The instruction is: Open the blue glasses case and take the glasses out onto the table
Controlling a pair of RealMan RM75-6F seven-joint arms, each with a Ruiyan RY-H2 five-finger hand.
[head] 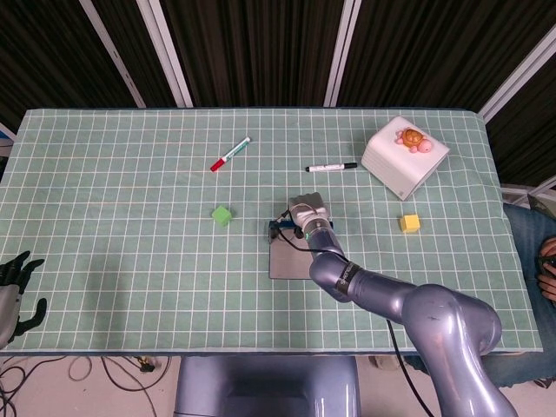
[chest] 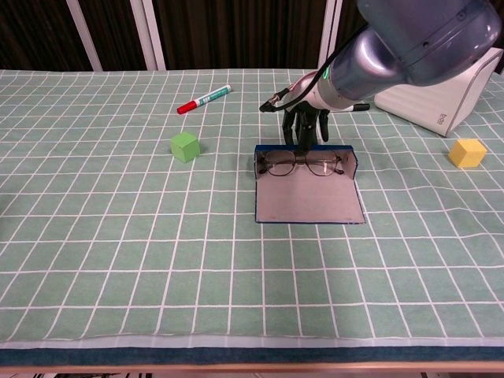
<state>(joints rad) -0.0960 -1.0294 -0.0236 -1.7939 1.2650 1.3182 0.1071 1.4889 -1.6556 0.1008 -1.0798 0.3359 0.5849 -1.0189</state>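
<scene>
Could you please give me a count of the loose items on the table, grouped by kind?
Marker pens: 2, red-capped pen, black pen
Small cubes: 2, green cube, yellow cube
Glasses cases: 1, open blue glasses case
Glasses: 1, thin-framed glasses
Boxes: 1, white box
Toys: 1, orange turtle toy
Total: 8
</scene>
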